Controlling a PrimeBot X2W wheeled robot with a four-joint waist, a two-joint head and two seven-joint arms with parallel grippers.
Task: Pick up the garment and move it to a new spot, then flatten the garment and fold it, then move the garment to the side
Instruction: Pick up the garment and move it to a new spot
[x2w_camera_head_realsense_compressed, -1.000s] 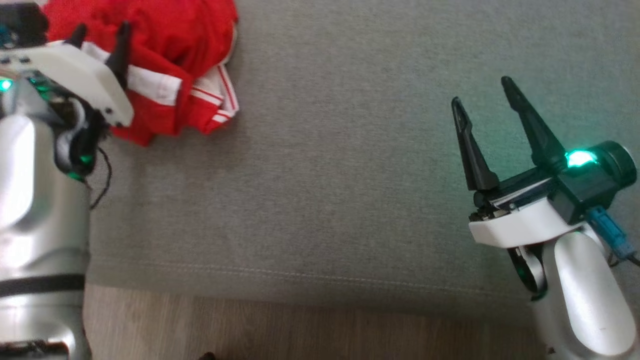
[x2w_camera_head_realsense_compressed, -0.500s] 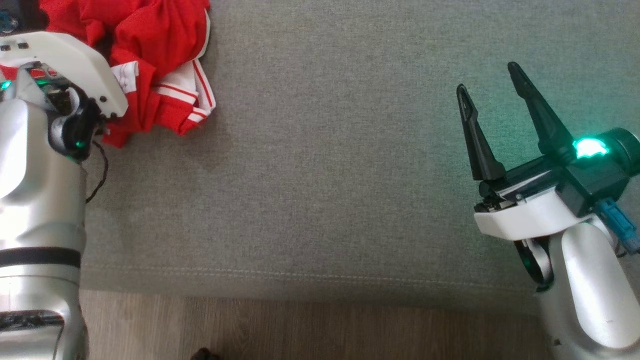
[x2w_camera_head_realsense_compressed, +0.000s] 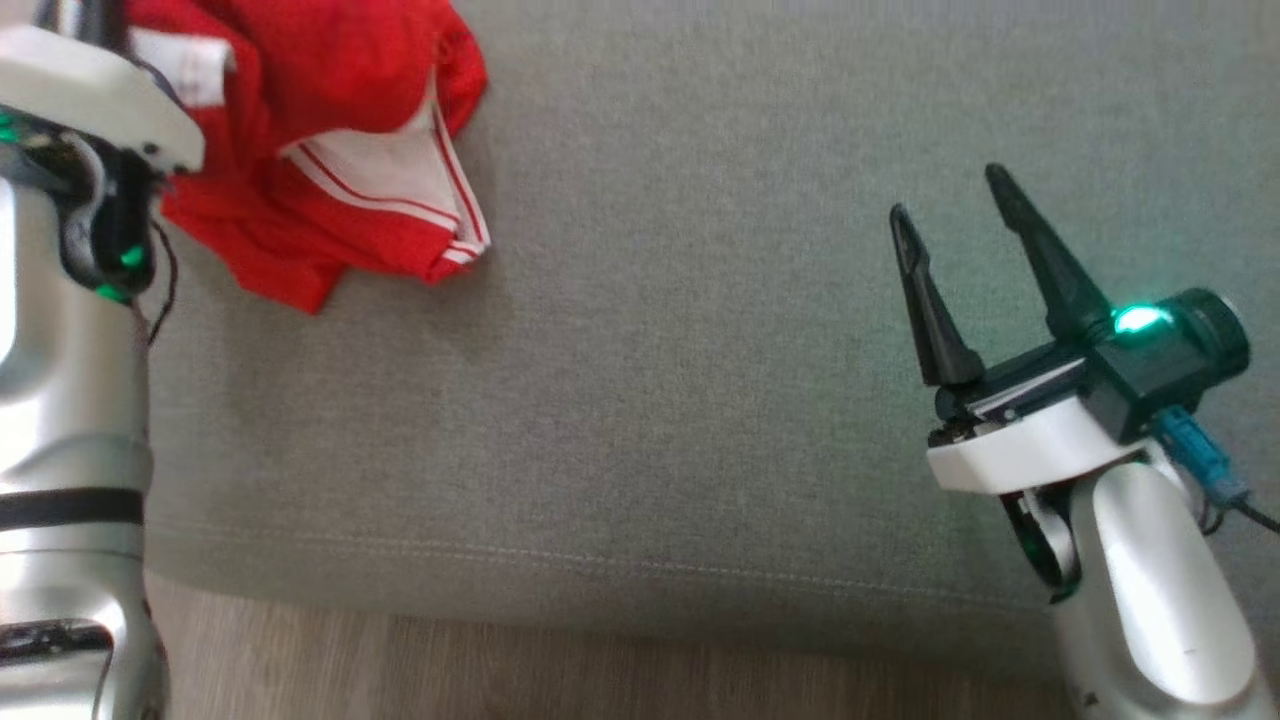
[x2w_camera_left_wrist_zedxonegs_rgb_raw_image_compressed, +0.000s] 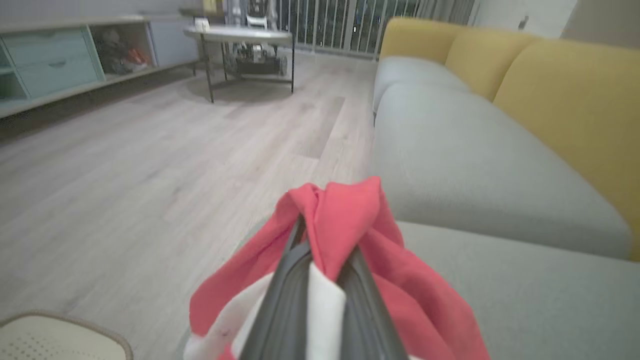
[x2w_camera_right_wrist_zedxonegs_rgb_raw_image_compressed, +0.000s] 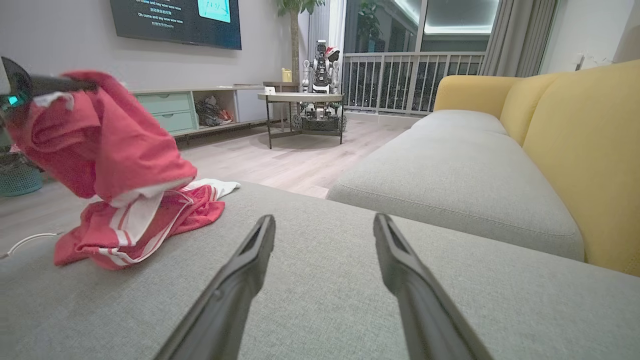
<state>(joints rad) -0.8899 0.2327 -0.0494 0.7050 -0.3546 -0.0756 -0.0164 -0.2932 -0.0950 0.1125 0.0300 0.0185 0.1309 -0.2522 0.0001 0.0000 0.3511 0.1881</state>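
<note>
Left tool (x2w_camera_left_wrist_zedxonegs_rgb_raw_image_compressed: 325, 245): fingers closed tight on a bunch of the garment (x2w_camera_left_wrist_zedxonegs_rgb_raw_image_compressed: 350, 210). In the left wrist view red cloth wraps over both fingertips, and a white band of the fabric sits pinched between the two dark fingers. Grip looks firm; no gap visible between fingers and cloth.

Garment: red, with white panels and thin red-and-white striping. Crumpled, not flattened. In the right wrist view the upper part of the garment (x2w_camera_right_wrist_zedxonegs_rgb_raw_image_compressed: 110, 145) hangs in a bundle from the left tool (x2w_camera_right_wrist_zedxonegs_rgb_raw_image_compressed: 55, 82), raised clear of the sofa. The lower folds rest on the grey seat cushion (x2w_camera_right_wrist_zedxonegs_rgb_raw_image_compressed: 350, 300), with a white corner lying at the cushion's edge and the wood floor (x2w_camera_right_wrist_zedxonegs_rgb_raw_image_compressed: 280, 160) beyond it.

Head view: garment (x2w_camera_head_realsense_compressed: 330, 100) sits toward the left end of the seat cushion (x2w_camera_head_realsense_compressed: 650, 350), well back from the stitched front edge. A striped white panel faces up, with red folds trailing below it onto the cushion. How far it lies from the cushion's left end edge cannot be read from this view.

Right tool (x2w_camera_head_realsense_compressed: 946, 192): fingers spread wide, nothing between them. It sits over the right part of the seat cushion, well apart from the garment. Right wrist view confirms it: the right tool (x2w_camera_right_wrist_zedxonegs_rgb_raw_image_compressed: 324, 219) has both fingers parted over bare grey fabric. Contact with the cushion: cannot tell.

Yellow backrest (x2w_camera_right_wrist_zedxonegs_rgb_raw_image_compressed: 590, 150) runs along the sofa's right side.
</note>
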